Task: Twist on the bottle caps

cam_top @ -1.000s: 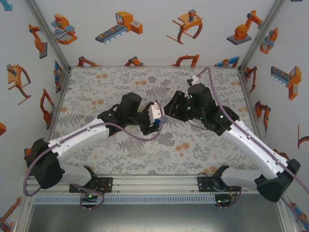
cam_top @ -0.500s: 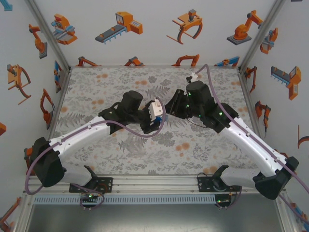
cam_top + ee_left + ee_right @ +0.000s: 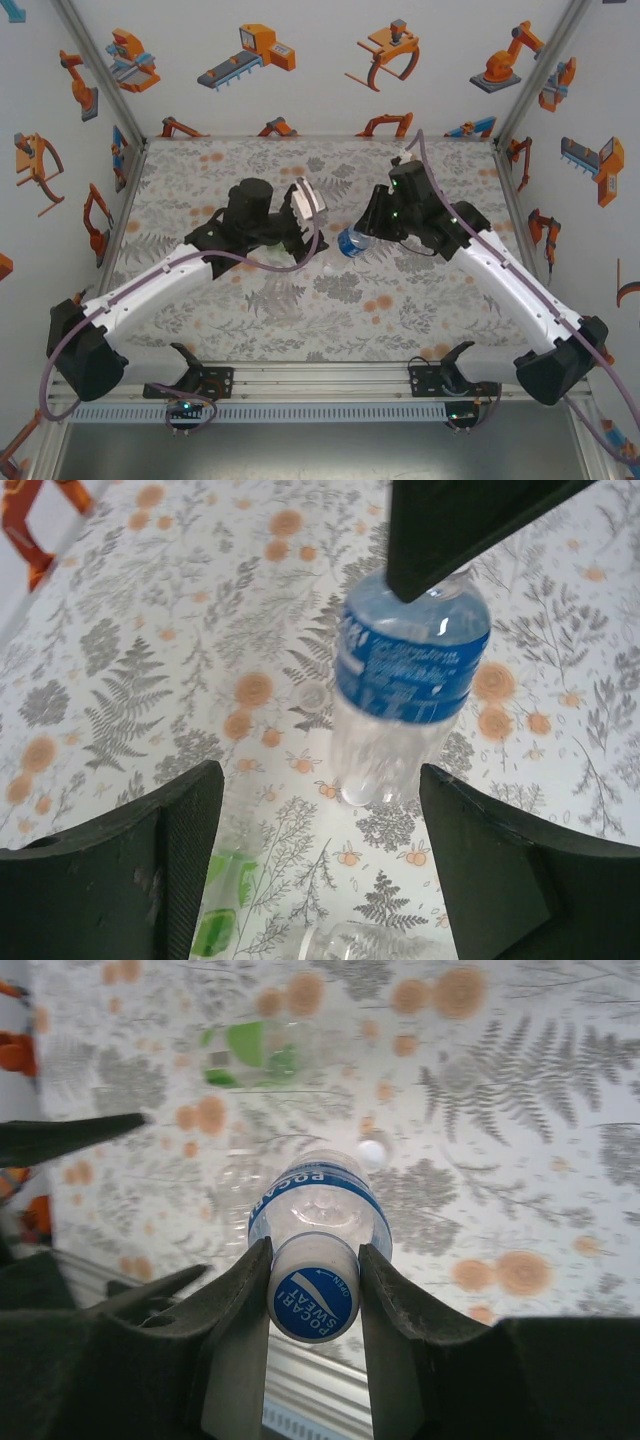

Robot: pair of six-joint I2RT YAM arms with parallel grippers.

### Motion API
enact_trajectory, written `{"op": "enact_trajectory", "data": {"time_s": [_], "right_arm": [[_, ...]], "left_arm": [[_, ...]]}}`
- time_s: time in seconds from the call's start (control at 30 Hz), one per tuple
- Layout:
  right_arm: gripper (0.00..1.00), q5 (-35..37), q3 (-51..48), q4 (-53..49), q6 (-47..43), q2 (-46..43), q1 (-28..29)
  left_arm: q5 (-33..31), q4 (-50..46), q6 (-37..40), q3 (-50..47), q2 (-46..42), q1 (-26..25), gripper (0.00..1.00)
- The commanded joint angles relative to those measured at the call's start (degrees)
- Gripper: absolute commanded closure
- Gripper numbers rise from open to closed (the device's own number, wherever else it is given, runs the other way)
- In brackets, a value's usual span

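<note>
1. The bottle cap (image 3: 313,1302), printed blue on top, sits on the neck of the blue-labelled bottle (image 3: 320,1210). The right gripper (image 3: 313,1250) is clamped on it from both sides, so the bottle is carried by its cap. Its base is clear of the table (image 3: 560,1080).
2. The left gripper (image 3: 320,775) faces the bottle with its jaws spread wide and nothing between them, clear of the bottle's body, probably so as not to block it.
3. A loose cap (image 3: 313,695) lies flat on the table just beside the held bottle, likely meant for another bottle.
4. The green-labelled bottle (image 3: 250,1055) lies on its side nearby, and whether it is capped cannot be told.
</note>
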Motion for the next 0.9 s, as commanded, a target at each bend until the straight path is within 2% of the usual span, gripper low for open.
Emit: {"op": "enact_trajectory", "data": {"time_s": [0.0, 0.3, 0.47, 0.57, 0.87], "right_arm": [[0.86, 3.66, 2.93, -3.21, -8.04, 1.91, -2.34], [0.86, 7.69, 10.84, -2.81, -21.84, 14.77, -10.73], [0.86, 8.74, 17.89, -1.22, -27.99, 23.12, -12.97], [0.88, 10.26, 21.82, 0.76, -30.34, 27.79, -13.44], [0.92, 7.62, 34.92, 0.98, -31.63, 40.63, -16.11]], "left_arm": [[-2.60, 0.86, -6.04, -1.56, -2.66, 1.57, 0.26], [-11.48, -8.36, -19.63, -0.97, -5.05, 5.65, 0.24], [-14.58, -10.07, -23.52, -3.60, -8.78, 6.73, 0.23], [-15.96, -12.08, -26.01, -4.90, -10.03, 7.85, 0.22], [-19.02, -13.83, -31.84, -9.04, -13.06, 8.33, 0.25]]}}
